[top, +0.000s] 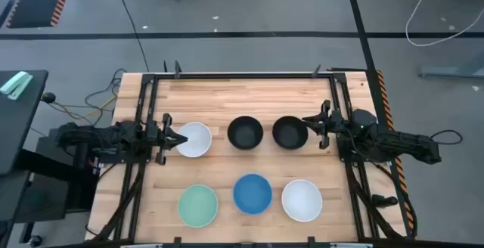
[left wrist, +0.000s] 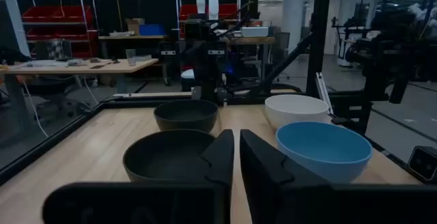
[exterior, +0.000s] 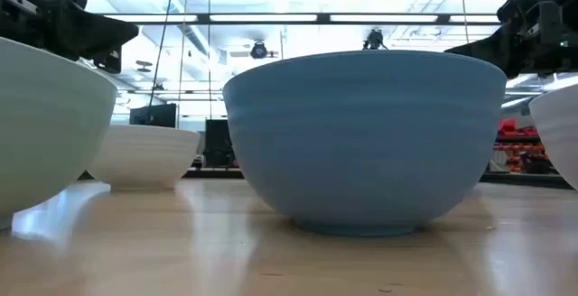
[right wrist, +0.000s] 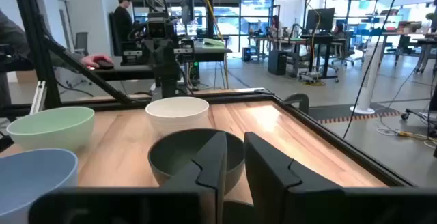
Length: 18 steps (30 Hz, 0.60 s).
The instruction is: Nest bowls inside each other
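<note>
Six separate bowls sit in two rows on my wooden table (top: 242, 97). Around the blue bowl (top: 252, 193): mint bowl (top: 198, 205) left, white bowl (top: 302, 199) right, two black bowls (top: 245, 132) behind. My left pincer (top: 180, 139), nearly closed, hovers above the far white bowl's edge; my right pincer (top: 308, 126), also nearly closed, hovers above the right black bowl's.

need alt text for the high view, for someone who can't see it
Overhead view of a wooden table holding six separate bowls in two rows: white bowl, black bowl and second black bowl behind; mint bowl, blue bowl and second white bowl in front. The left gripper hovers above the white bowl's edge, the right gripper above the second black bowl's.
</note>
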Motion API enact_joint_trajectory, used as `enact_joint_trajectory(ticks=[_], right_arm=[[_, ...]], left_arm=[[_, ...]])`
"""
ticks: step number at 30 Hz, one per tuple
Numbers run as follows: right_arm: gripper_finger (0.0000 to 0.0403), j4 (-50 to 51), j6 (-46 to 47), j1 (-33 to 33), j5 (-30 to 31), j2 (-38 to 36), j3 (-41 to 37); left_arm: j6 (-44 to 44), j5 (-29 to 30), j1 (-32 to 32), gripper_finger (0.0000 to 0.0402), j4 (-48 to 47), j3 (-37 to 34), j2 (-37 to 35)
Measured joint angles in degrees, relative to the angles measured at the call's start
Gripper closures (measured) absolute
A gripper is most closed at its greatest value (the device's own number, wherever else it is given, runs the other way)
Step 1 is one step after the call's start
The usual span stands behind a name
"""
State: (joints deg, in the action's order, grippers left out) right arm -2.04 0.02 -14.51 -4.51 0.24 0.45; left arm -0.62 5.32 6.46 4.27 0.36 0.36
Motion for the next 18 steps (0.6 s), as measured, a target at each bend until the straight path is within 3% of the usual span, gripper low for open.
enact_joint_trajectory(ticks=[18], right_arm=[[0.0341,0.0,0.0,0.0,0.0,0.0,0.0]], left_arm=[[0.0,0.0,0.0,0.0368,0.0,0.0,0.0]])
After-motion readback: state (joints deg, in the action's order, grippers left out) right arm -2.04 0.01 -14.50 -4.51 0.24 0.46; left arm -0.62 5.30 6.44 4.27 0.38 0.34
